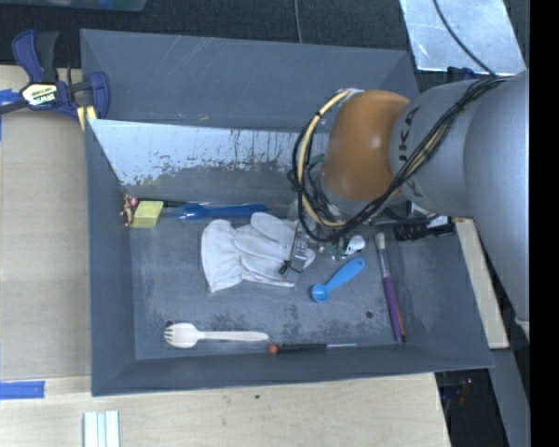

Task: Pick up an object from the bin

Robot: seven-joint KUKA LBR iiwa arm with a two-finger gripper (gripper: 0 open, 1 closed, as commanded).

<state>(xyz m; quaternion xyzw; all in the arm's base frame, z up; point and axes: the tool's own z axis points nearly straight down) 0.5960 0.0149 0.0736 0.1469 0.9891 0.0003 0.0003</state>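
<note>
Gripper (296, 257) hangs low at the three-o'clock edge of the white glove (238, 254) in the middle of the bin (261, 91); apart or clamped, I cannot tell; nothing looks lifted yet; grasping and raising remain.

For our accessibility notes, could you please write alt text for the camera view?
The gripper is over the edge of a crumpled white glove in the middle of the grey bin. Beside it lie a small blue tool and a purple pen; a white fork lies near the front wall, a yellow block at the back left.
</note>
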